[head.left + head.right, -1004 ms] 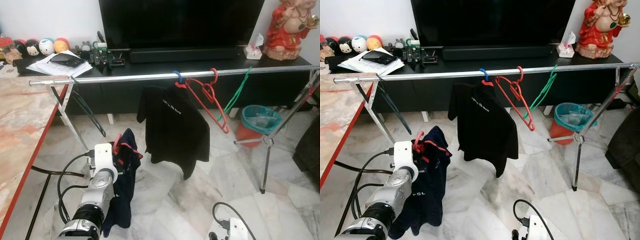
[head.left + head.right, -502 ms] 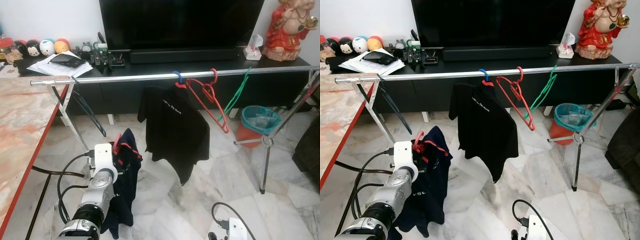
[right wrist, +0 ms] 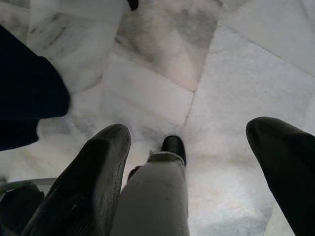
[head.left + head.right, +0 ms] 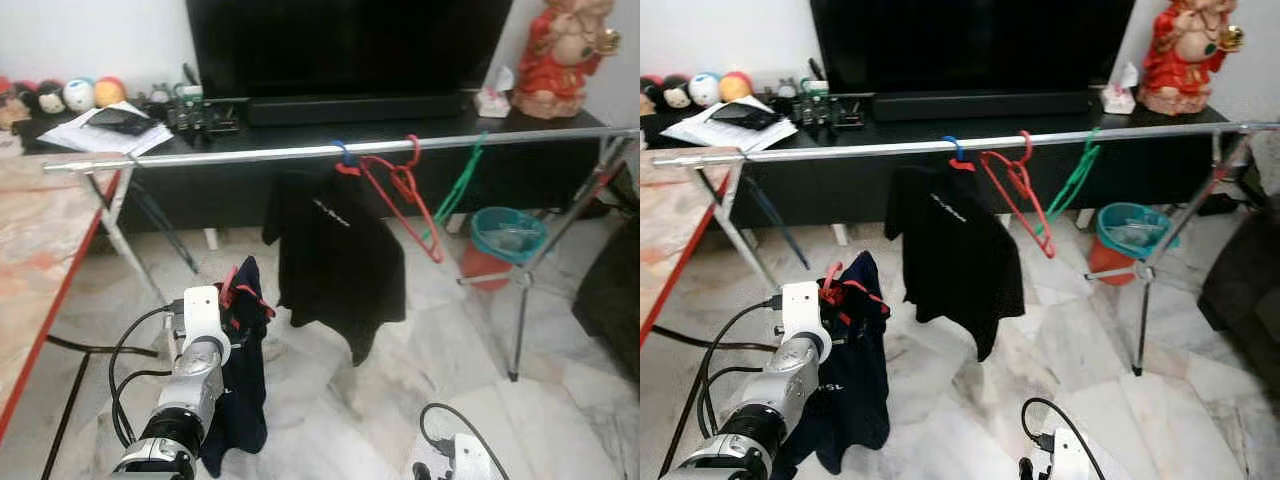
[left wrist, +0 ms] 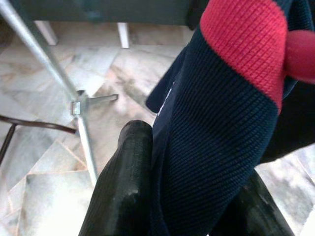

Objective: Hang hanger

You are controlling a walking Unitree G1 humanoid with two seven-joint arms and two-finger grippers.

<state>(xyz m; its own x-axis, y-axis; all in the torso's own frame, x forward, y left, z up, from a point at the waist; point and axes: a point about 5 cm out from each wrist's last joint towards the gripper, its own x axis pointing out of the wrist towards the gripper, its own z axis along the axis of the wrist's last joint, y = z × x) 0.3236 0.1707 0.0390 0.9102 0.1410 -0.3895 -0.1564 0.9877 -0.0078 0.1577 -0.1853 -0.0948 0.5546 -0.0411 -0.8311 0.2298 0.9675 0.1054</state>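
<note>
Starting at the left, I had the marble-topped table [image 4: 40,260] with its red edge beside me, and past it the left end of the clothes rail [image 4: 230,155] on its slanted leg. My left gripper [image 5: 187,196] was low and near, its two black fingers [image 5: 123,187] clamped together on the navy garment [image 4: 245,380], which hung from a red hanger [image 4: 232,288] whose hook peeked out just above the wrist. So the hanger was in hand, well below the rail and nearer to me than it. I judged this the carry step: grasped, not yet lifted to the bar. Further right along the rail hung a black T-shirt [image 4: 335,260] on a blue-hooked hanger, then an empty red hanger [image 4: 405,195] and a green one [image 4: 458,190], with a teal bin [image 4: 505,235] on the floor behind. My right gripper [image 3: 187,162] hung idle over the marble floor [image 3: 236,73], fingers spread apart. Next I would need to raise the left arm and reach forward, bringing the hook over the bare stretch of rail left of the black shirt.
</note>
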